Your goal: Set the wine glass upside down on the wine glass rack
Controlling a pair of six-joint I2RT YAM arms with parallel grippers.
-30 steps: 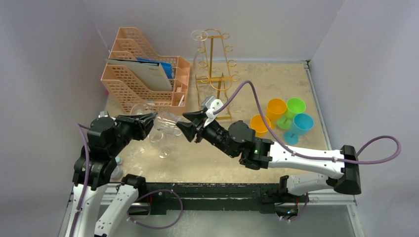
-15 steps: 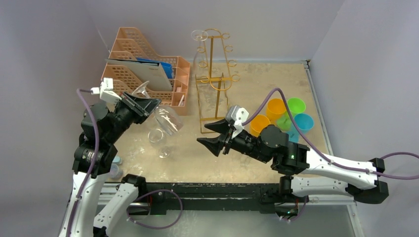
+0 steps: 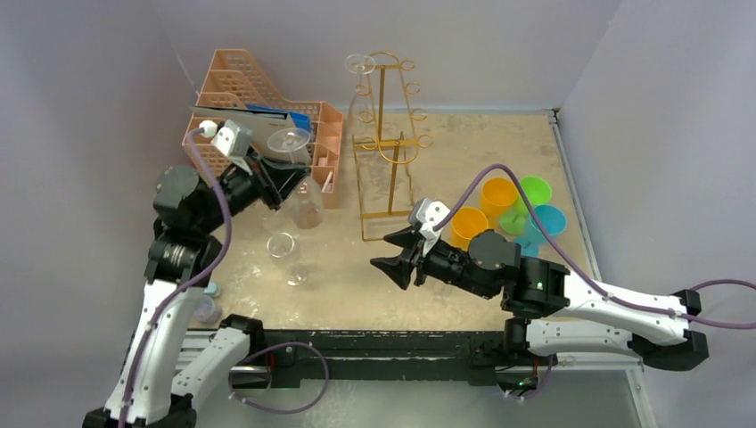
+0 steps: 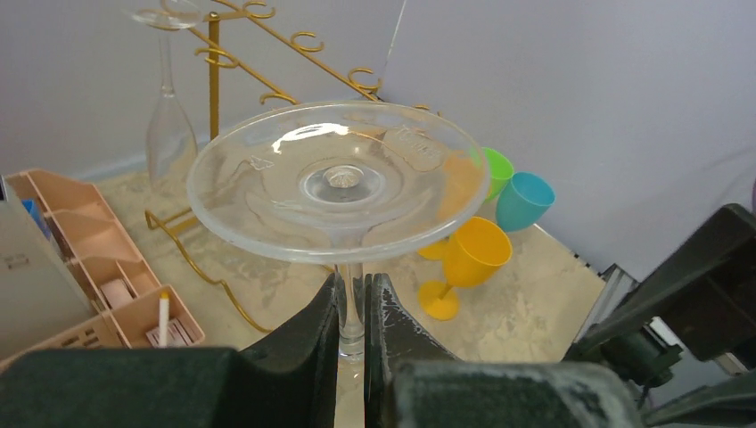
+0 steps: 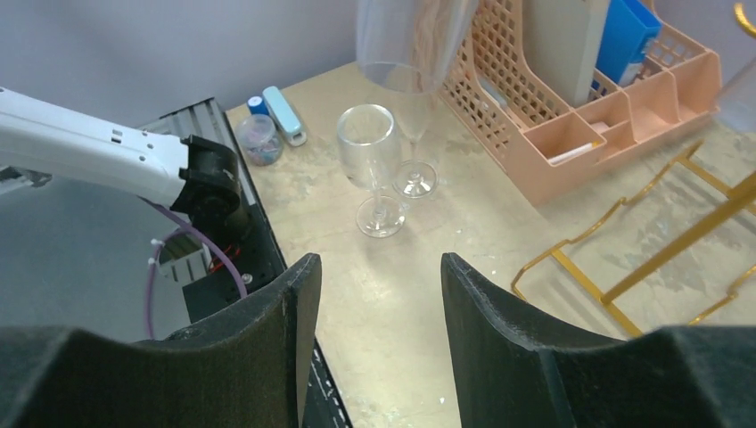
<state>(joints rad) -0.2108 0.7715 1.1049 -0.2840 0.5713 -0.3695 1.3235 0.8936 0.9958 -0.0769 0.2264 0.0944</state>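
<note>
Left hand (image 4: pixel 352 310) higher than before, pinched on inverted wine glass (image 4: pixel 334 178) stem; right hand (image 3: pixel 383 252) withdrawn, spread, empty.

No legible text, brand, number or sign in any view.
- Grey folder (image 4: pixel 25 290) in the peach organizer (image 4: pixel 85 234) has a small dark mark near its top edge, too small to read.
- Wine glass (image 4: pixel 339 183) has a faint pale patch on its foot — nothing readable.

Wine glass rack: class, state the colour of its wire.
The wine glass rack is gold, seen best in the top external view.
</note>
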